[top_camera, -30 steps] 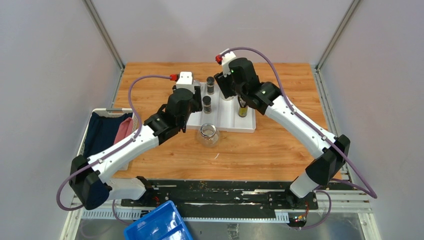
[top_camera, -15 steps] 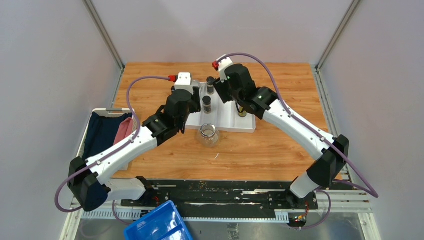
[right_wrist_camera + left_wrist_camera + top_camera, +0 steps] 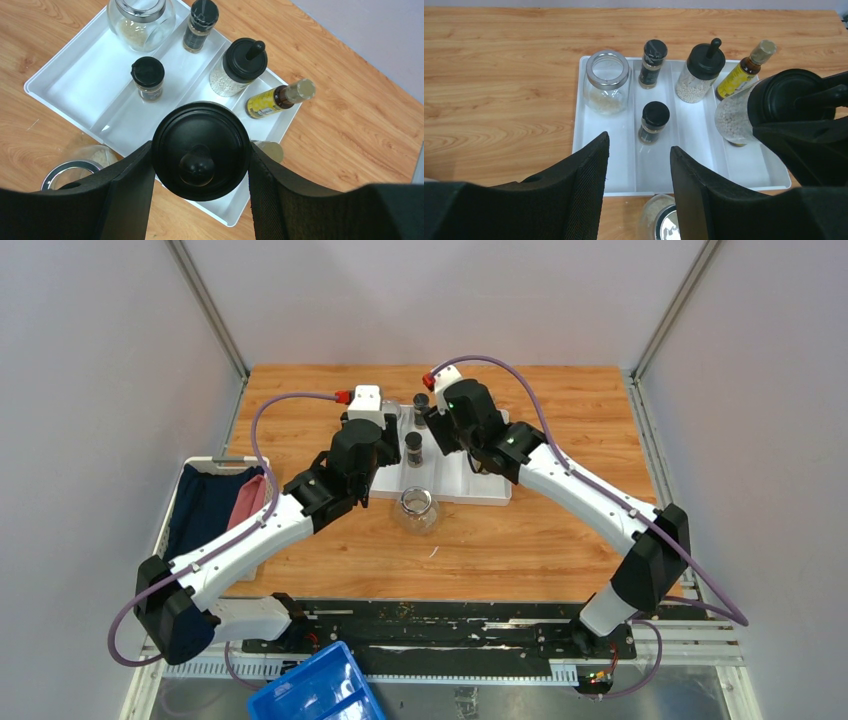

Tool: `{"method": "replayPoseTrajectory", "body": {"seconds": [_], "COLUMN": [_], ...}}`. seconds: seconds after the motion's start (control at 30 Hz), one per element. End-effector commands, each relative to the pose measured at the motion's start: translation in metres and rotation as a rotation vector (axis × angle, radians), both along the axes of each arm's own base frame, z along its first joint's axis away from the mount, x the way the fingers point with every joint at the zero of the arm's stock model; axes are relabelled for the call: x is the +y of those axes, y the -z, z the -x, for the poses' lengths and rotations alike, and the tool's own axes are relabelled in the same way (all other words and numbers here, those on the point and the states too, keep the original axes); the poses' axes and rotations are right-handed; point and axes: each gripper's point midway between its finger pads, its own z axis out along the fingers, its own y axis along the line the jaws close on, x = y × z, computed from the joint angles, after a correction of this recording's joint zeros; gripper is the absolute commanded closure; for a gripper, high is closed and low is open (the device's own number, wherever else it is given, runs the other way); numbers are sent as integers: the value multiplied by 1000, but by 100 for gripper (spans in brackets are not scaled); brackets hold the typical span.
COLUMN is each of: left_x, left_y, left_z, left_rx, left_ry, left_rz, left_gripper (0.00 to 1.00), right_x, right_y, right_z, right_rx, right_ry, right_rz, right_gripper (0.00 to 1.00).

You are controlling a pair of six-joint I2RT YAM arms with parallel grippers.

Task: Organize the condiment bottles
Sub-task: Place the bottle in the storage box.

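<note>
Right gripper (image 3: 201, 155) pinches a round bottle (image 3: 200, 125) by its black cap, one finger on either side. Left gripper (image 3: 639, 145) is spread with nothing between its fingers, over the near edge of the tray (image 3: 591, 130).

From above, the right arm covers the held bottle and much of the tray's right side. The second oil bottle (image 3: 267, 150) shows only its top beside the right finger, and from the left wrist it sits almost wholly behind the held bottle. The loose jar (image 3: 417, 508) stands on the table (image 3: 560, 530) just in front of the tray. It is cut off at the bottom of the left wrist view.

The left wrist view shows the tray's rows. A tray jar (image 3: 607, 82) is in the left compartment, a far shaker (image 3: 653, 62) and near shaker (image 3: 654, 121) in the next, then another round bottle (image 3: 699, 72), then an oil bottle (image 3: 746, 70).

The right wrist looks straight down the held bottle's axis, knob toward the lens, with the bottle over the tray's right side. I cannot tell whether its base touches. The oil bottle's top points right, and I cannot tell whether it truly leans.
</note>
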Motion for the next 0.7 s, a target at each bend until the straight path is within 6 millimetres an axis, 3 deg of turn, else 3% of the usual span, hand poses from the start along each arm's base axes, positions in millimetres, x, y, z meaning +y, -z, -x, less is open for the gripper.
{"method": "replayPoseTrajectory", "body": {"seconds": [0.0, 0.23, 0.67], "left_x": [4, 4, 11], "left_y": [-1, 2, 1], "left_z": [2, 2, 7], "left_rx": [-15, -11, -19], "left_ry": [-19, -17, -23], "left_rz": [-14, -20, -21], "left_gripper": [46, 46, 46], "right_x": [17, 27, 25], "right_y": [4, 30, 56], "right_z": [-7, -17, -41], "right_rx": [-16, 24, 41], "right_ry": [12, 83, 226], "right_rz": [-73, -149, -183], "right_gripper": [100, 100, 100]}}
